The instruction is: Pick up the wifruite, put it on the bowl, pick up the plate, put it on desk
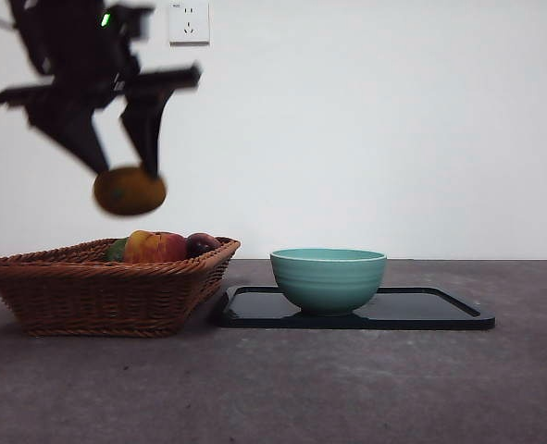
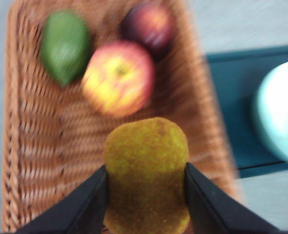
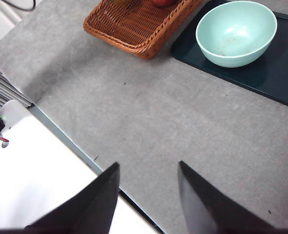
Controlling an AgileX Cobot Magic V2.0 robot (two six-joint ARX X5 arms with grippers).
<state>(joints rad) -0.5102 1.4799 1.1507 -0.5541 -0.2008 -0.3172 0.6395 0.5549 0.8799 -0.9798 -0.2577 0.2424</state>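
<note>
While the right pincer waits agape, the left pincer clamps the wifruite above the basket.

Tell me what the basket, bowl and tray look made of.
Basket: woven brown wicker, matte; the strands show. Bowl: probably glazed ceramic, teal, faintly ribbed with a soft sheen, though plastic is possible. Tray: glossy black, smooth, mirroring the bowl; likely plastic or lacquer.

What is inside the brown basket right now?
The wicker basket holds a red-yellow apple, a dark purple fruit and a green fruit. The held wifruite hides part of its floor.
</note>
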